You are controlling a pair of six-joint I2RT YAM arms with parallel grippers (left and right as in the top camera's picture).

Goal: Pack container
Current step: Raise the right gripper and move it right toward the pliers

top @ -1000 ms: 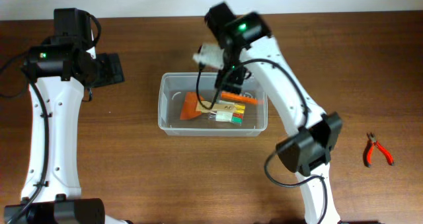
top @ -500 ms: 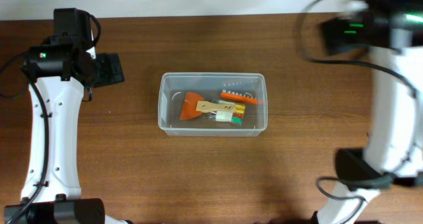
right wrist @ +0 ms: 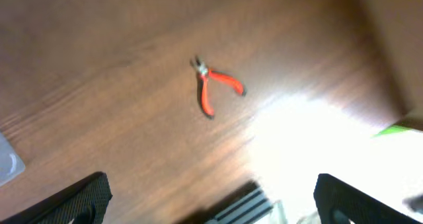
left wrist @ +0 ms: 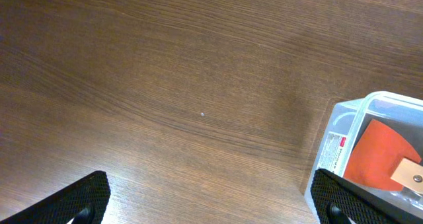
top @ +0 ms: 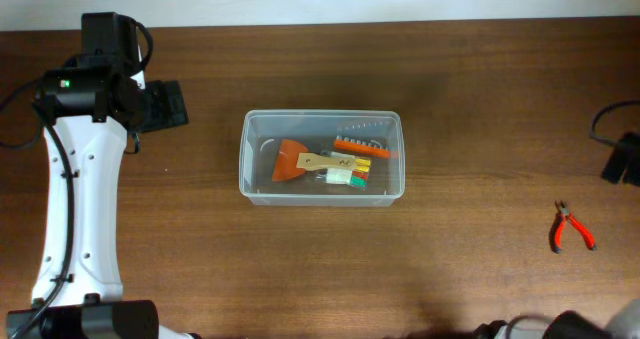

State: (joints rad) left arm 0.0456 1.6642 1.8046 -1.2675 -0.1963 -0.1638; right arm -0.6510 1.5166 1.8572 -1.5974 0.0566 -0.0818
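Note:
The clear plastic container (top: 244,161) stands mid-table. Inside lie an orange scraper (top: 292,160) with a pale wooden handle, an orange bit holder (top: 364,147) and a small clear case (top: 350,178) of coloured bits. My left gripper (left wrist: 213,201) hovers open over bare wood just left of the container (left wrist: 357,104), nothing between its fingers. My right gripper (right wrist: 215,201) is open and empty, high over the table's right side, with red-handled pliers (right wrist: 217,88) below and ahead of it. In the overhead view only parts of the right arm (top: 622,159) show at the right edge and in the bottom right corner.
The red-handled pliers (top: 572,227) lie on the wood at the far right. The left arm (top: 80,179) runs along the left side. A corner of the container (right wrist: 6,164) shows at the left edge of the blurred right wrist view; bright glare fills its lower right.
The right arm has swung from above the container out to the right edge of the overhead view. The things in the container stay put. The left arm has not moved.

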